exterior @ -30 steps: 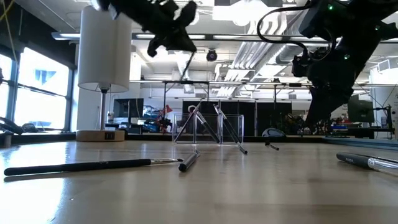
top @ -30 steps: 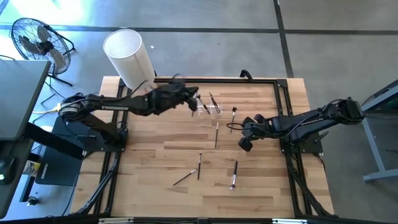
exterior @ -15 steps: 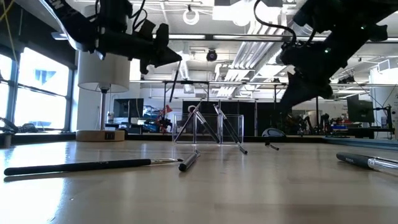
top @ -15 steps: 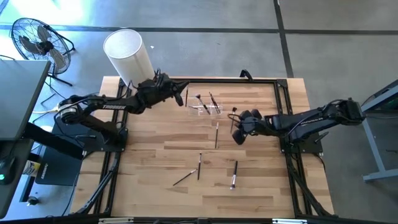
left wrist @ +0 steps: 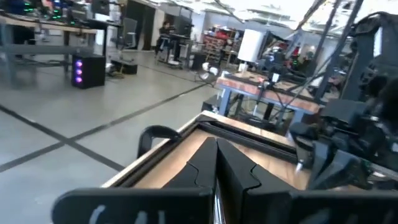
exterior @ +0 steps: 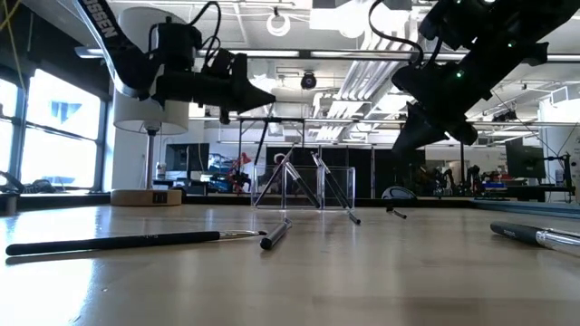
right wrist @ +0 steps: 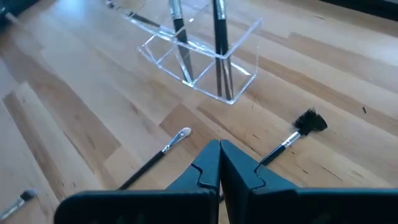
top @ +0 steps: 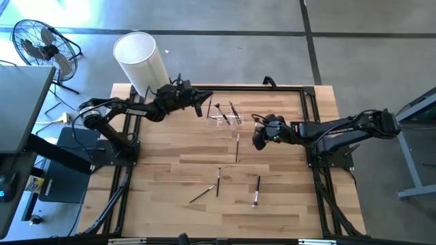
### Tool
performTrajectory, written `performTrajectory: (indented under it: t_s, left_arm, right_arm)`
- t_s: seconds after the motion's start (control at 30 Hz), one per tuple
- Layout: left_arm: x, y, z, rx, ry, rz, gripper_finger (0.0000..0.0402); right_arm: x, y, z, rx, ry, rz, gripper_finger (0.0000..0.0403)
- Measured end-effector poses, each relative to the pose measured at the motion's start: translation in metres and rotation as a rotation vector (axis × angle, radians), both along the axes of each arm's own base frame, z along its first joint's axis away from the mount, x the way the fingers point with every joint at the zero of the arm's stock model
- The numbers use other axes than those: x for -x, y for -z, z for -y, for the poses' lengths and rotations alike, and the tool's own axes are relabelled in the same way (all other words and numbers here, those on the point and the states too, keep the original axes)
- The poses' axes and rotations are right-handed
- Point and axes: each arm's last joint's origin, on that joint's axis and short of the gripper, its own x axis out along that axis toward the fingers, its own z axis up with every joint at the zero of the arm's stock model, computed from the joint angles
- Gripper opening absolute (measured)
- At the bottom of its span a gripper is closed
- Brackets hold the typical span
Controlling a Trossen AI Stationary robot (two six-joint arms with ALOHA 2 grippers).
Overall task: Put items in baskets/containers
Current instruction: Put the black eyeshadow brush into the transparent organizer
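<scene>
The wooden counter [top: 170, 177] carries everything. At its far left corner stands a big white cylinder [top: 139, 61]. The left claw [top: 202, 103], closed on a thin brush [exterior: 256, 136], hangs above the counter just left of the clear holder [top: 226, 119], where several brushes [right wrist: 177, 28] lean. The right claw [top: 257, 139], closed and empty, hovers right of the holder beside a fluffy-tipped brush [right wrist: 292, 137]. More brushes [top: 218, 182] lie scattered nearer.

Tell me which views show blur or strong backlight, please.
Low view: bright windows and ceiling lights leave both arms as dark shapes, and the nearest brush looks soft. Left wrist view: the background is smeared. Right wrist view: the clear holder shows mostly by its glinting edges.
</scene>
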Motion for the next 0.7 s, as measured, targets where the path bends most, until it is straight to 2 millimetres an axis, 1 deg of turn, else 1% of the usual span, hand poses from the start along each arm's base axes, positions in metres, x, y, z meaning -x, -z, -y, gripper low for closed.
performTrajectory:
  t_s: [0.27, 0.43, 0.7]
  left_arm:
    - [-0.008, 0.023, -0.004, 0.047, 0.004, -0.058, 0.0000]
    - [-0.010, 0.032, -0.006, 0.079, -0.016, -0.083, 0.0000]
    - [-0.011, 0.036, -0.005, 0.099, -0.038, -0.120, 0.0002]
  right_arm:
    - [0.000, 0.000, 0.001, -0.003, 0.006, 0.002, 0.0006]
    - [0.000, 0.000, 0.001, -0.004, 0.006, 0.001, 0.0002]
    - [0.000, 0.000, 0.001, -0.006, 0.003, 0.002, 0.0006]
